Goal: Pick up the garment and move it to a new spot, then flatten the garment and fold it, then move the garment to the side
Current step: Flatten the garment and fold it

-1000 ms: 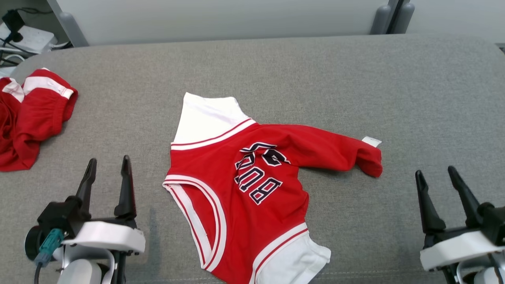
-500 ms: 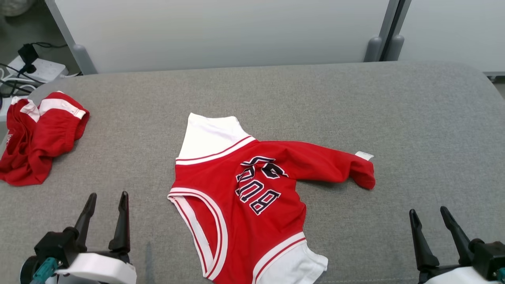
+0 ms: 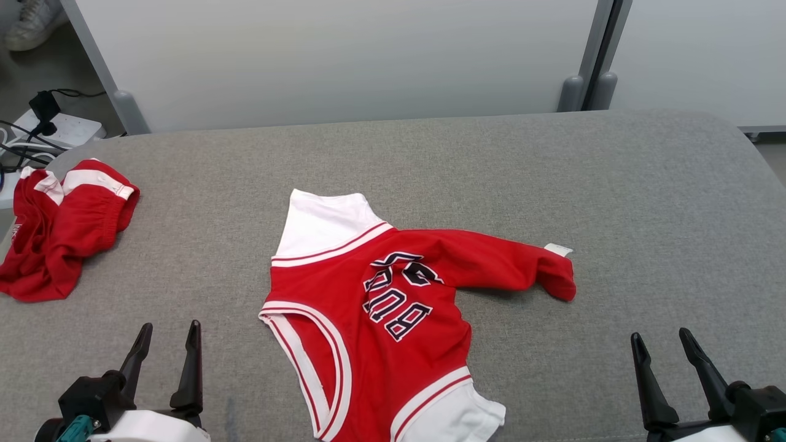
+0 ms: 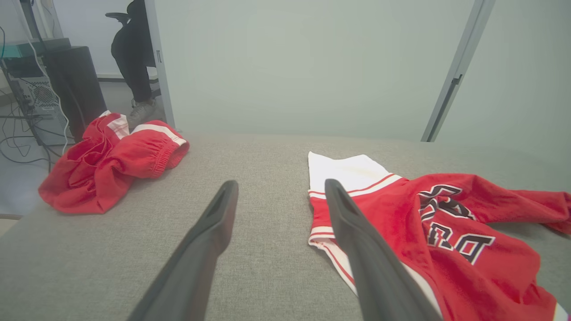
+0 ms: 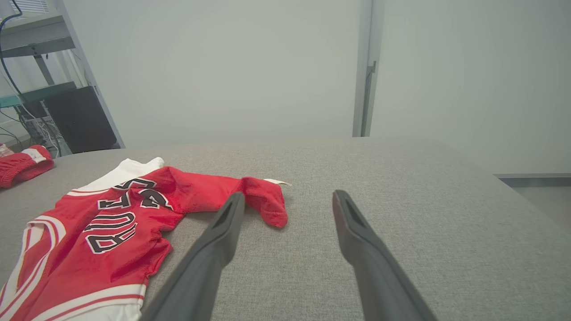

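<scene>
Two end effectors sit at the bottom of the head view: the left end effector (image 3: 171,325) in the lower left corner and the right end effector (image 3: 659,334) in the lower right. Both are spread wide and hold nothing. Between them, in the middle of the frame, lies the red jersey (image 3: 344,288). Part of it is flat, but one side is bunched into a long roll that points right, with a small white tag (image 3: 557,248) at its end. I think the end effectors sit one on each side so they can reach both ends of it. A heap of red shorts (image 3: 61,233) rests at the left edge, well apart from the jersey — maybe put aside. The counter (image 3: 583,178) is soft grey cloth with round corners. Behind it stands a pale wall panel (image 3: 344,55) — and a power strip (image 3: 58,126) shows in the upper left.
</scene>
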{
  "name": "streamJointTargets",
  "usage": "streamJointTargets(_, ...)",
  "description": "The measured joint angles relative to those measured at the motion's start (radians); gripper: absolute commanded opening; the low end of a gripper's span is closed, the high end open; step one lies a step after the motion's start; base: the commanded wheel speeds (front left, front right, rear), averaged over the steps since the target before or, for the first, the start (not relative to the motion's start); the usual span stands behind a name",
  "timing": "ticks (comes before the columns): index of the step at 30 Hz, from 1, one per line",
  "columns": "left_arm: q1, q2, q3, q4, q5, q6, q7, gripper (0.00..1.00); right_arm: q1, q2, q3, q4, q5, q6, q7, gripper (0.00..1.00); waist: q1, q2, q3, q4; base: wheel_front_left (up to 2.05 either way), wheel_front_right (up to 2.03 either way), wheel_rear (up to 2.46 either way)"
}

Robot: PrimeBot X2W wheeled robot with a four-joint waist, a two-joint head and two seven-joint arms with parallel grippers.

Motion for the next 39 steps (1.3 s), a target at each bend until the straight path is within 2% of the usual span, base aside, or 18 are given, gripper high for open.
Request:
streamJointTargets(14, -0.042, 0.0, -0.025, 0.004, -0.013, -0.004, 0.043, 1.0, -0.021, -0.002, 0.023, 0.0, 0.024, 0.0, 0.0, 1.0, 0.0001, 0.0, 0.038, -0.031, 0.0, 0.0, 0.0)
streamJointTargets(17, -0.09, 0.006, -0.036, 0.011, -0.021, -0.021, 0.066, 1.0, -0.057, -0.004, 0.04, 0.0, 0.025, 0.0, 0.0, 1.0, 0.0, 0.0, 0.052, -0.048, 0.0, 0.0, 0.0)
streamJointTargets(21, -0.194, 0.026, -0.06, 0.057, -0.054, -0.062, 0.169, 1.0, -0.125, -0.045, 0.079, 0.012, 0.041, 0.0, 0.0, 1.0, 0.0, 0.0, 0.082, -0.079, 0.0, 0.0, 0.0)
streamJointTargets(26, -0.365, 0.051, -0.108, 0.126, -0.096, -0.108, 0.294, 1.0, -0.238, -0.116, 0.186, 0.072, 0.073, 0.0, -0.001, 1.0, 0.0, 0.0, 0.133, -0.102, 0.0, 0.0, 0.0)
streamJointTargets(30, -0.509, 0.078, -0.145, 0.208, -0.136, -0.123, 0.393, 1.0, -0.362, -0.169, 0.294, 0.142, 0.105, 0.0, 0.002, 1.0, 0.0, 0.0, 0.187, -0.12, 0.0, 0.0, 0.0)
streamJointTargets(34, -0.639, 0.099, -0.179, 0.3, -0.186, -0.124, 0.472, 1.0, -0.493, -0.195, 0.403, 0.224, 0.14, 0.0, 0.002, 1.0, 0.0, 0.0, 0.242, -0.14, 0.0, 0.0, 0.0)
streamJointTargets(39, -0.755, 0.136, -0.248, 0.374, -0.271, -0.124, 0.547, 1.0, -0.627, -0.199, 0.545, 0.334, 0.188, 0.0, 0.003, 1.0, 0.0, 0.0, 0.308, -0.167, 0.0, 0.0, 0.0)
